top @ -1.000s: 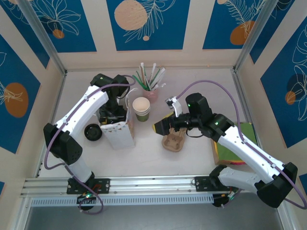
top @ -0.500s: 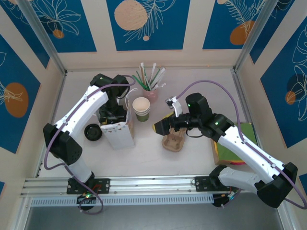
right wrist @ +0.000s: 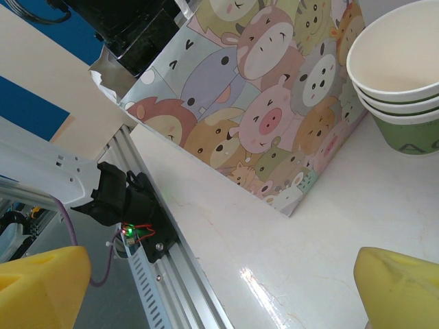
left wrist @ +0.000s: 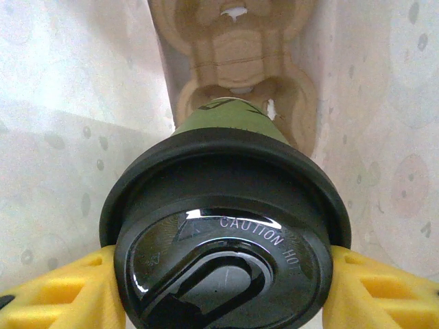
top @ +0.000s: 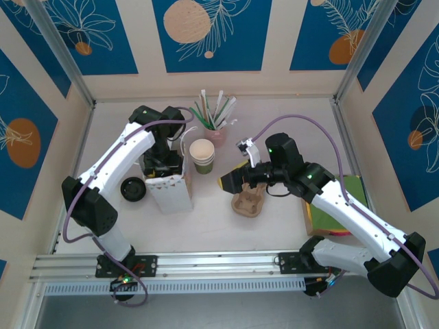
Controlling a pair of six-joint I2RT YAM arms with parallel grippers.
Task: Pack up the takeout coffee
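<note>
The tool (left wrist: 221, 298) clamps the takeout coffee (left wrist: 226, 199) above, seemingly, a pulp carrier (left wrist: 236, 51).

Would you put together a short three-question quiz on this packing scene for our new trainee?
1. True or false: the left gripper is shut on the coffee cup.
2. What lies below the cup, inside the bag? A) a cardboard carrier B) straws C) napkins
3. Fill in: the right gripper is ____, holding nothing.
Key: 1 true; 2 A; 3 open.
</note>
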